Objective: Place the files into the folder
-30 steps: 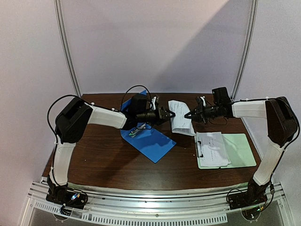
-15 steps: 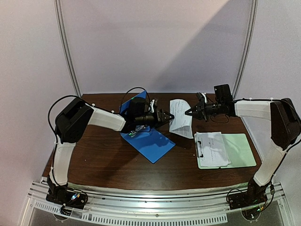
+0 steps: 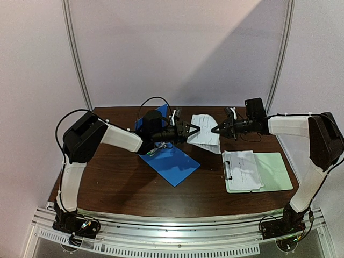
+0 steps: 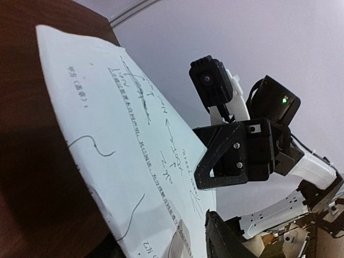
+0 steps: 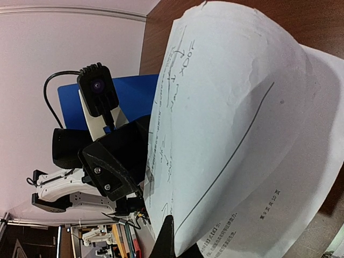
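Note:
One file, a white printed sheet (image 3: 206, 137), hangs in the air between the two grippers. My right gripper (image 3: 216, 130) is shut on its right edge; the sheet (image 5: 231, 107) bows away from the gripper (image 5: 180, 226). My left gripper (image 3: 192, 130) is at the sheet's left edge, jaws apart, with the edge (image 4: 118, 134) passing between its fingers (image 4: 226, 242). The blue folder (image 3: 172, 161) lies open on the table under the left arm, its cover (image 5: 123, 97) raised. A second file (image 3: 243, 169) lies on the green clipboard.
The pale green clipboard (image 3: 275, 171) lies at the right of the table, near the right arm's base. A black cable loops above the left wrist (image 3: 156, 102). The wall (image 3: 177, 54) stands just behind the table's far edge.
The left gripper has risen slightly at the sheet's left edge. The sheet, hanging down from the right gripper before, now spans flatter between the two grippers. The right gripper has risen slightly.

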Controlling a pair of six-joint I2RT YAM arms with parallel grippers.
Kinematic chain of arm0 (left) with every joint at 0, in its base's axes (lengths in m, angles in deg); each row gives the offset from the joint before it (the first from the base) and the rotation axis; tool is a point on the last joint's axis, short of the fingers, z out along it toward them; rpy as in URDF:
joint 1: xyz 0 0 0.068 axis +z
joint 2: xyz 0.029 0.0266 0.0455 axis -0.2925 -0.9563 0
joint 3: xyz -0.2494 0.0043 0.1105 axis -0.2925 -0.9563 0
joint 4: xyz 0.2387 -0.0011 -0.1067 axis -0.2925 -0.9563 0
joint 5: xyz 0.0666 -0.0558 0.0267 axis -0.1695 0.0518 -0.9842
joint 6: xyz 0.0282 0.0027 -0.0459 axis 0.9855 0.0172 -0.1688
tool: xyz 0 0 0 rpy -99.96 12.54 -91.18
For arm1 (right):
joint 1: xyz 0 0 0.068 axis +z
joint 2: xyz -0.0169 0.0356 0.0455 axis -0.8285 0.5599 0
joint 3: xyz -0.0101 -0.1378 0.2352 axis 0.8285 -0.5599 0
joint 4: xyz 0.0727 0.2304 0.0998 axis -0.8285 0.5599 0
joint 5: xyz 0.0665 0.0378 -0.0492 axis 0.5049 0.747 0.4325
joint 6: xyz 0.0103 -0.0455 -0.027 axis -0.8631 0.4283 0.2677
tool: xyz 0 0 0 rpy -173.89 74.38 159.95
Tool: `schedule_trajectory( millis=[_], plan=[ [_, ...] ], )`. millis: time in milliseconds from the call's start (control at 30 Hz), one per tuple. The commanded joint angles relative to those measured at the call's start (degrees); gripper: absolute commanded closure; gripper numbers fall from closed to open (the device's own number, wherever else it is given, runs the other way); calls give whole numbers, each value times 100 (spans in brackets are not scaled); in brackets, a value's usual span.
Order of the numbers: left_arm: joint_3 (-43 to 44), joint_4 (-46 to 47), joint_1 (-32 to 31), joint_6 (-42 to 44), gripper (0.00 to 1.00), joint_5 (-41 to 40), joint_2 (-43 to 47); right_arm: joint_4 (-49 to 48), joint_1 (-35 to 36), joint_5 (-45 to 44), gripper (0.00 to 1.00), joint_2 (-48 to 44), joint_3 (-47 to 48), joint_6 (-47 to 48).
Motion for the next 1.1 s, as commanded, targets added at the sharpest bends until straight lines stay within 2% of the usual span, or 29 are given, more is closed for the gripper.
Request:
schedule_trajectory(
  millis=[0, 200, 267, 300, 333, 367, 400, 467, 533, 633, 767, 933, 1067],
  plan=[
    [-148, 281, 109, -96, 63, 86, 44, -41, 31, -5, 100, 29, -103, 147],
    [-208, 205, 126, -54, 77, 12, 167, 325, 35, -89, 99, 0, -119, 359],
    [-199, 175, 126, -35, 86, 2, 187, 431, 32, -102, 91, -18, -119, 456],
    [-191, 144, 126, -28, 90, -4, 196, 496, 31, -126, 85, -28, -119, 541],
    [-182, 131, 126, -21, 95, -5, 211, 600, 31, -156, 73, -48, -111, 618],
    [-180, 117, 126, -13, 99, -7, 227, 720, 32, -222, 55, -64, -104, 685],
    [-179, 84, 126, 4, 100, -21, 248, 814, 33, -287, 45, -74, -107, 800],
    [-180, 9, 126, 38, 100, -42, 302, 977, 29, -394, 31, -102, -129, 935],
    [-186, -17, 126, 53, 100, -27, 354, 1121, 18, -490, 22, -125, -154, 1060],
    [-205, -38, 118, 60, 100, 30, 504, 1140, -35, -560, 16, -214, -318, 1198],
    [-199, -98, 94, 71, 100, 150, 698, 658, -210, -376, 10, -516, -679, 1241],
    [-149, -239, 40, 93, 100, 329, 927, 34, -301, 75, 7, -869, -946, 1129],
    [-129, -319, -3, 106, 100, 537, 1042, -1010, -302, 688, 6, -974, -1147, 759]
  ],
)
